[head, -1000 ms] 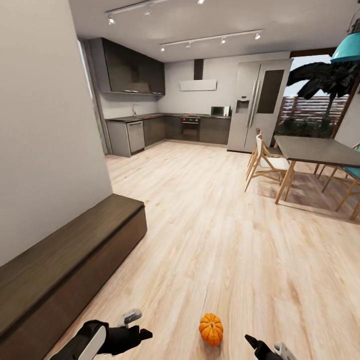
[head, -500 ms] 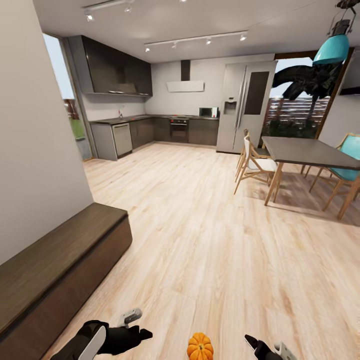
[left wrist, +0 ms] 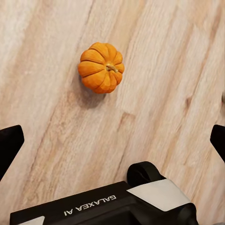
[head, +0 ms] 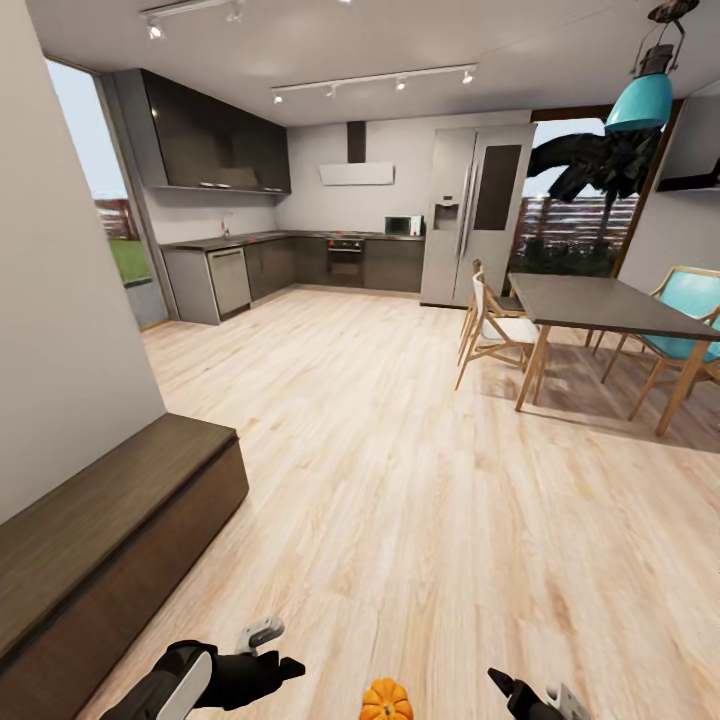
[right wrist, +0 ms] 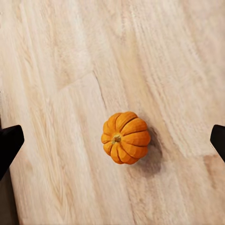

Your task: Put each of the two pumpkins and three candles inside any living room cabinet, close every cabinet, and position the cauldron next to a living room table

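Your left gripper (head: pixel 285 667) and right gripper (head: pixel 498 682) hang spread wide, flanking the pumpkin (head: pixel 386 700) on the floor (head: pixel 420 480).

Both arms reach low and forward, the left gripper (head: pixel 285 668) and right gripper (head: pixel 497 680) spread wide, holding nothing.

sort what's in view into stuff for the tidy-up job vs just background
Job: pumpkin on the floor; long dark cabinet, closed.
Background: dining table, chairs, fridge, kitchen units, teal lamp.
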`<state>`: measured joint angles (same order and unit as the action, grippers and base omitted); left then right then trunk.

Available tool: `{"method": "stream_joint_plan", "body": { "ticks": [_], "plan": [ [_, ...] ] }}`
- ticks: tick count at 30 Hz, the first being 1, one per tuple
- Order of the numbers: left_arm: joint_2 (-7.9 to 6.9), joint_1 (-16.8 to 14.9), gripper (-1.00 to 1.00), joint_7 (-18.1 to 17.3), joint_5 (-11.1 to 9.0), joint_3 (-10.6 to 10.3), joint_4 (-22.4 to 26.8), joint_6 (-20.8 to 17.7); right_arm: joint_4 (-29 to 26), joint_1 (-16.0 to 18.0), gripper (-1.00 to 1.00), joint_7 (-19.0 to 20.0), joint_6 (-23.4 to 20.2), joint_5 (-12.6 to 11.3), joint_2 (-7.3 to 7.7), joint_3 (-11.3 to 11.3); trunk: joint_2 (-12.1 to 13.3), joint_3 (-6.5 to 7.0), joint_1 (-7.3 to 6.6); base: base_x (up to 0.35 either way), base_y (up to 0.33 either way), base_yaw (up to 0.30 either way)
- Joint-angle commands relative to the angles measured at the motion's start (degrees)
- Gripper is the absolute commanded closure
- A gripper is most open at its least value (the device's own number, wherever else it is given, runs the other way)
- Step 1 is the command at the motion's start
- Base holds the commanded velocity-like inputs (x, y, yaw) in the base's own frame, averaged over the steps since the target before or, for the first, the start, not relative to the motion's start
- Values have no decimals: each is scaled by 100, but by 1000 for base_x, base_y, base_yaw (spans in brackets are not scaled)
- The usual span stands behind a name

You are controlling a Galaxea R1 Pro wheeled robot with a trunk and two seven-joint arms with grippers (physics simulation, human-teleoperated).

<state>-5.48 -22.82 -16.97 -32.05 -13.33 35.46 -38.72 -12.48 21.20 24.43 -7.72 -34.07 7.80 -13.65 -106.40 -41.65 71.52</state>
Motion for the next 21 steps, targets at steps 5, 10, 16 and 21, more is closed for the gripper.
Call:
{"method": "stream_joint_plan", "body": {
  "ticks": [5, 10, 16, 21],
  "plan": [
    [-6, -3, -100, -15, -21, -21, 5, -12, -164, 0, -100, 301, -55, -26, 14, 2, -2, -5, -1, 1, -121, -1],
    [0, -3, -100, -12, -21, -22, 5, -9, -298, 3, -100, 826, -143, -12, 19, 13, -2, -5, -1, 0, -268, 0],
    [82, -3, -100, -15, 2, -30, 5, 92, -582, 0, -100, 939, -823, -25, 24, -15, -2, -5, -1, 0, -138, 0],
    [103, -3, -100, -10, 6, -109, 5, 228, -1261, -1, -100, 943, -1489, -57, 23, -40, -2, -5, -1, 0, -76, 0]
  ]
}}
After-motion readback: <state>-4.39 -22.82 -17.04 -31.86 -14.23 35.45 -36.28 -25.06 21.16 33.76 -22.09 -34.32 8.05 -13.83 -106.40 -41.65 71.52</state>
